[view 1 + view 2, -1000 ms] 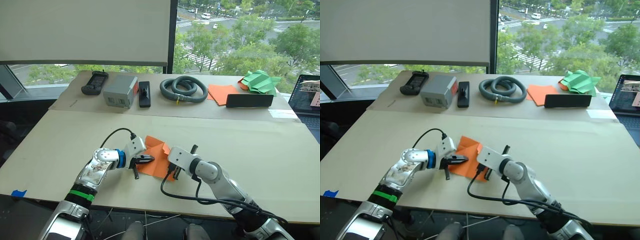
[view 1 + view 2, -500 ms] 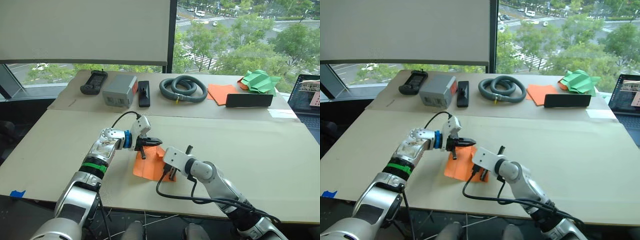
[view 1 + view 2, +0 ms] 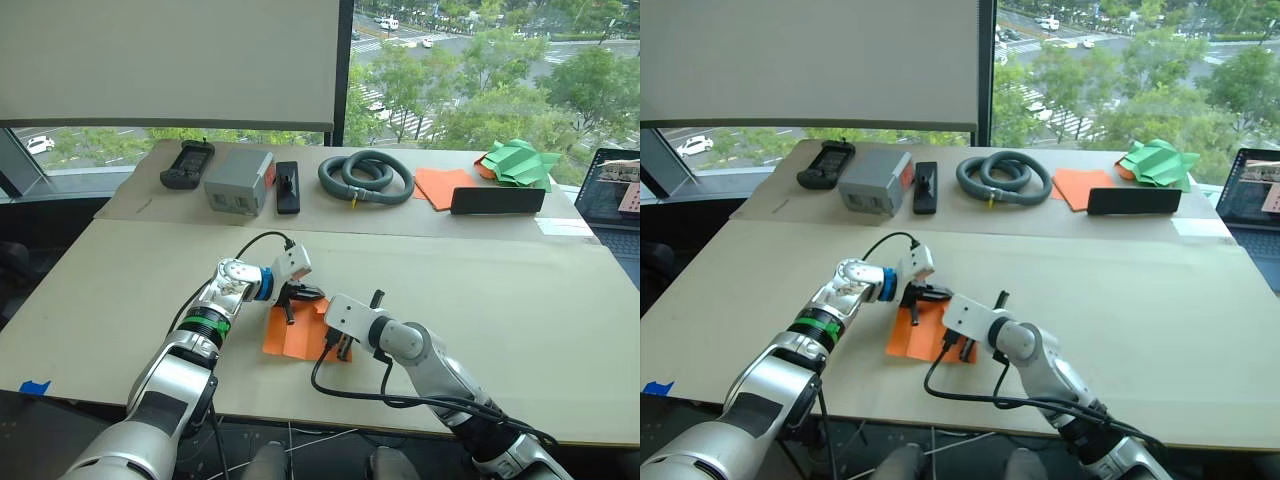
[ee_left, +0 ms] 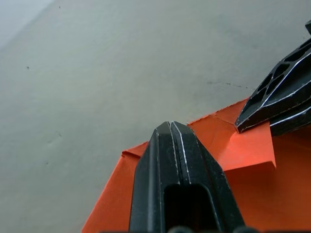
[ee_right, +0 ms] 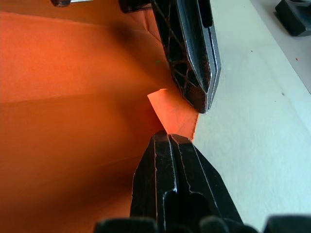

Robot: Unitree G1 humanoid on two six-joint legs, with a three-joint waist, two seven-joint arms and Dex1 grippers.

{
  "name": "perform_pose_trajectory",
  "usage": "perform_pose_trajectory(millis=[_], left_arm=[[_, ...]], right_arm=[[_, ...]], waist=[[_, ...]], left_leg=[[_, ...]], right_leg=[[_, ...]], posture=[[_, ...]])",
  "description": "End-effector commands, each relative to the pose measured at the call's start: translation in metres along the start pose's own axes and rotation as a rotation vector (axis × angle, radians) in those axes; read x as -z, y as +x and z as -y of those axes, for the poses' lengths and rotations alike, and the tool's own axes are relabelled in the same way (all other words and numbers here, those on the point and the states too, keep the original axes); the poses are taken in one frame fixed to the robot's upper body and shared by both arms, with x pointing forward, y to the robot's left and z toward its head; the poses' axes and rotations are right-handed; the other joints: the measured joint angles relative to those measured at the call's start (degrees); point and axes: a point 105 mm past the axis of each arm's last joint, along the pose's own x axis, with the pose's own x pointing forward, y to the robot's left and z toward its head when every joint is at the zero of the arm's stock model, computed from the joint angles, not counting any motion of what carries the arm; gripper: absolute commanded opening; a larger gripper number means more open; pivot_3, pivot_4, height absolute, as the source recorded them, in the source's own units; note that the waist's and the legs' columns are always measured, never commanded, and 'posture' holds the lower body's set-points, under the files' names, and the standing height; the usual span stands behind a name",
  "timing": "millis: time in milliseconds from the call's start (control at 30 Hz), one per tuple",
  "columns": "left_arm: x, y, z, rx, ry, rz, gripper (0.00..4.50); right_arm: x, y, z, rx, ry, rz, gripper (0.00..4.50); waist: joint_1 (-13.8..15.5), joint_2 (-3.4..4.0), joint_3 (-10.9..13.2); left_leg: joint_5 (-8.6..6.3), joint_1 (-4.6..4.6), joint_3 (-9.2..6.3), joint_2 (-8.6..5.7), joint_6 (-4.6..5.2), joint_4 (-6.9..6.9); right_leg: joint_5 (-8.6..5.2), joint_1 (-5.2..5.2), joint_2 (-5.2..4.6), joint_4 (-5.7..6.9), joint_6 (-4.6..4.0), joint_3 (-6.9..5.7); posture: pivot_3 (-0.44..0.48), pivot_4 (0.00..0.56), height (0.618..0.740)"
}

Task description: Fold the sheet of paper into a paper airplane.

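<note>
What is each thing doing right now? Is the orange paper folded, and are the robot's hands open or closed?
sheet of paper: flat on the table, partly folded, one corner flap turned over.
left gripper: shut, tip at the paper's far edge.
right gripper: shut, tip on the folded corner.
grey hose: coiled.
green paper shapes: folded, piled.
laptop: open, screen on.

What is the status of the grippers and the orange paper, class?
Left gripper shut, right gripper shut, both tips on the paper. Paper partly folded, flat on table. Nothing obstructing.
</note>
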Motion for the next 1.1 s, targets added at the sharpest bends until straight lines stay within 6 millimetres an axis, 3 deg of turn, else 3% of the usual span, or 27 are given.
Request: perform_pose_trajectory(millis=[33, 100, 200, 300, 433, 533, 733, 1100], left_arm=[[0.013, -0.001, -0.002, -0.015, 0.044, -0.078, 0.0], [0.018, 0.0, -0.001, -0.018, 0.048, -0.093, 0.0], [0.022, 0.0, 0.0, -0.018, 0.052, -0.104, 0.0], [0.024, 0.0, 0.001, -0.018, 0.049, -0.107, 0.0], [0.024, 0.001, 0.001, -0.014, 0.05, -0.104, 0.0], [0.023, 0.002, 0.002, -0.015, 0.051, -0.099, 0.0], [0.02, 0.004, 0.003, -0.011, 0.059, -0.087, 0.0], [0.018, 0.005, 0.004, -0.01, 0.064, -0.082, 0.0]], right_arm=[[-0.004, 0.001, 0.002, -0.002, 0.001, 0.004, 0.03], [-0.004, 0.001, 0.003, -0.001, 0.005, 0.006, 0.03], [-0.006, -0.001, 0.002, -0.006, 0.029, 0.014, 0.91], [-0.021, -0.007, 0.003, -0.04, 0.146, 0.089, 1.96], [-0.047, -0.015, 0.018, -0.04, 0.329, 0.224, 1.96], [-0.055, -0.013, 0.028, -0.026, 0.432, 0.268, 1.96], [-0.032, 0.005, 0.028, -0.006, 0.459, 0.154, 0.09], [-0.011, 0.027, 0.025, 0.019, 0.451, 0.052, 0.04]], waist=[[-0.02, -0.01, 0.0], [-0.03, 0.0, -0.01], [-0.06, -0.01, -0.04], [-0.07, -0.01, -0.04], [-0.12, -0.01, -0.04], [-0.14, -0.01, -0.04], [0.06, 0.01, -0.05], [-0.01, 0.02, -0.05]], left_leg=[[0.0, 0.03, 0.0, 0.0, 0.0, 0.01], [-0.01, 0.04, 0.0, 0.0, -0.01, 0.02], [-0.01, 0.07, 0.0, 0.01, -0.01, 0.02], [-0.01, 0.08, 0.0, 0.01, -0.01, 0.02], [0.0, 0.03, -0.01, 0.01, -0.01, 0.03], [-0.01, 0.07, -0.03, 0.01, -0.01, 0.03], [-0.01, 0.05, -0.03, 0.01, -0.02, 0.03], [0.0, 0.04, -0.03, 0.0, 0.0, 0.03]], right_leg=[[0.0, 0.0, 0.0, 0.0, 0.0, 0.0], [0.0, 0.01, 0.0, 0.0, 0.0, 0.0], [0.0, 0.0, -0.01, 0.0, 0.0, 0.0], [0.0, 0.01, 0.0, 0.0, 0.0, 0.0], [0.0, 0.17, 0.0, 0.07, 0.01, 0.0], [0.01, 0.18, 0.0, 0.09, 0.01, 0.0], [0.0, -0.06, 0.0, 0.09, 0.0, 0.0], [0.01, -0.06, 0.0, 0.14, 0.01, 0.0]], posture=[[0.0, 0.15, 0.702], [0.0, 0.15, 0.702], [0.0, 0.15, 0.702], [0.0, 0.15, 0.702], [0.0, 0.15, 0.702], [0.0, 0.15, 0.702], [0.0, 0.15, 0.702], [0.0, 0.15, 0.702]])
